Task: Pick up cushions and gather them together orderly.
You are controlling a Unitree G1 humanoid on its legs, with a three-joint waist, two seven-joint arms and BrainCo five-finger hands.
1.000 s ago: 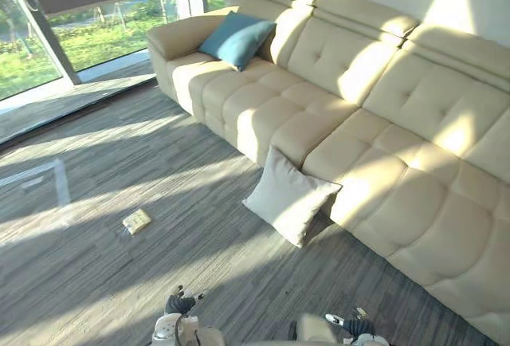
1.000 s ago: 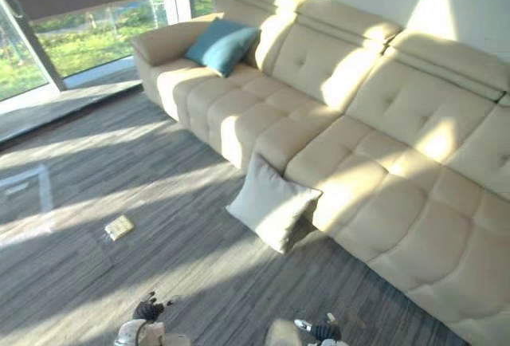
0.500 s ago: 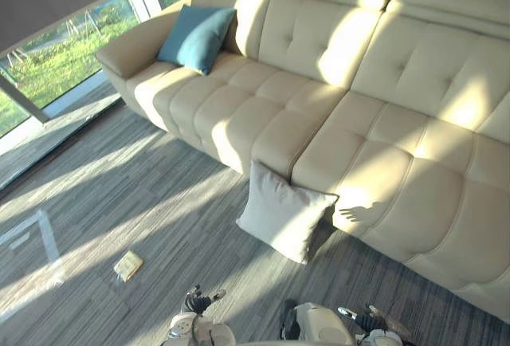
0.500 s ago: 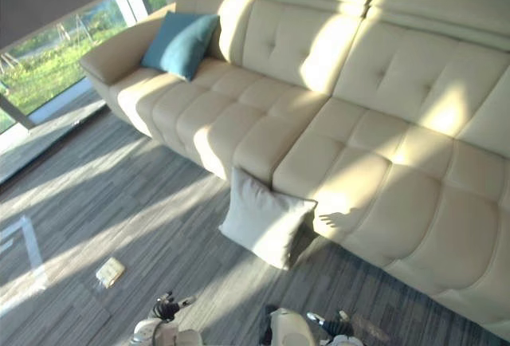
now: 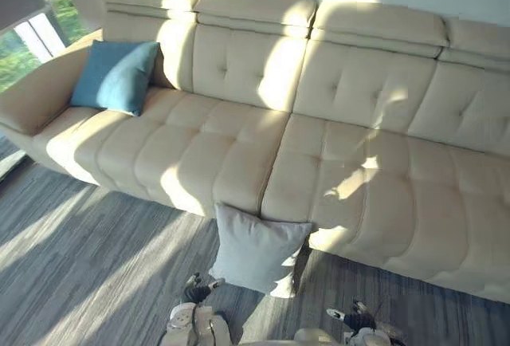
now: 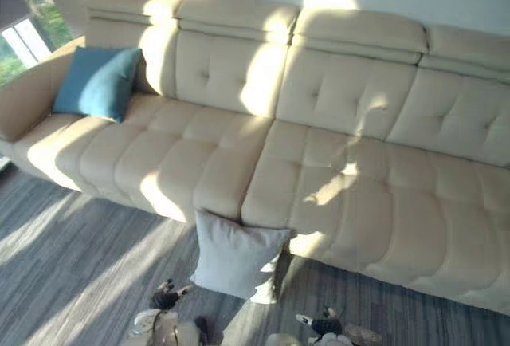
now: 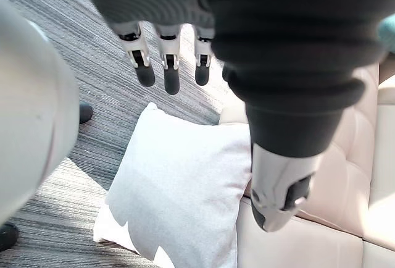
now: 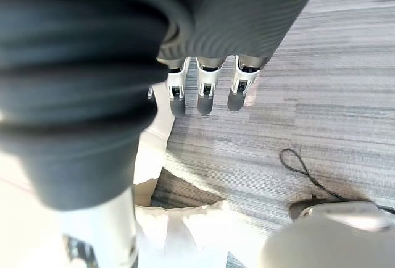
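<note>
Nearest you, the left wrist view shows your left robot hand [image 7: 168, 73] hanging empty, fingers straight. The right robot hand [image 8: 203, 95] is likewise loose and empty above the grey floor [image 5: 72, 274]. Just beyond, a pale grey cushion [image 5: 255, 249] stands on the floor, leaning against the front of the cream sofa [image 5: 358, 155]. The eye views add a teal cushion [image 5: 115, 76] on the far-left seat, by the armrest.

matt cloth cushion [image 5: 256, 249], smooth tufted sofa [image 5: 335, 147]

the grey cushion [image 5: 255, 249] hides some of the sofa [image 5: 358, 163].
</note>
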